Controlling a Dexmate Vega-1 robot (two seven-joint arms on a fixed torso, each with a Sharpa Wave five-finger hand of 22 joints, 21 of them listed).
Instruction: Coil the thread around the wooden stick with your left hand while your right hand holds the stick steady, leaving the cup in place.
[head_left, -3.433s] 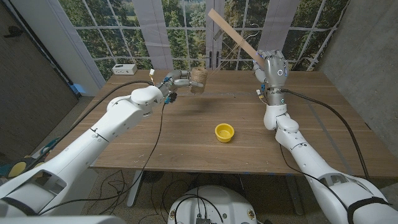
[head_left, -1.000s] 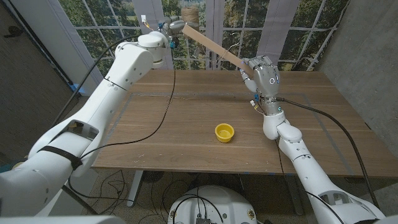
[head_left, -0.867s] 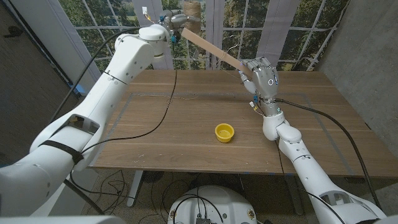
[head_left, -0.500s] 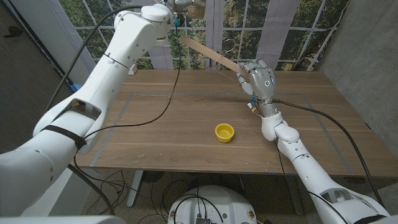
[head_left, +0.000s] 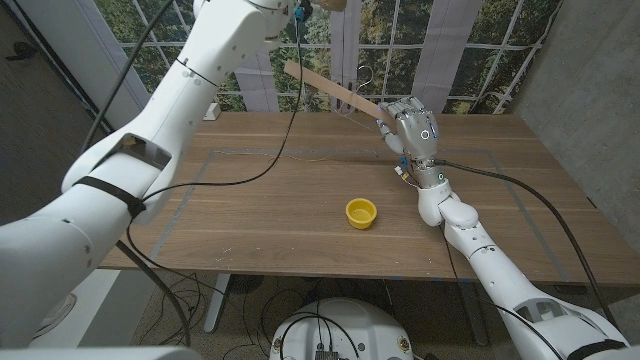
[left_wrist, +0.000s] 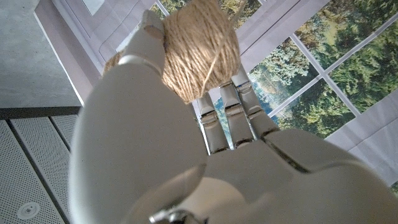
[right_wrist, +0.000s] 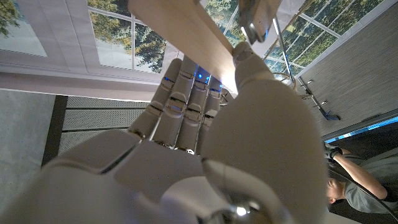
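My left hand grips a ball of tan thread, held high in front of the window. In the head view my left arm reaches up to the picture's top edge. My right hand holds the flat wooden stick by its near end above the table's back. The stick slopes up and away toward my left. From the wrist, that right hand has its fingers wrapped around the stick. A thin wire hook shows just above the stick. The yellow cup stands upright mid-table.
A black cable hangs from my left arm and trails across the wooden table. A white box sits at the back left corner. A person is at the edge of the right wrist view.
My left arm has lifted the thread ball from beside the stick's tip up past the picture's top. The stick's far end has dropped lower, and my right hand has shifted slightly left.
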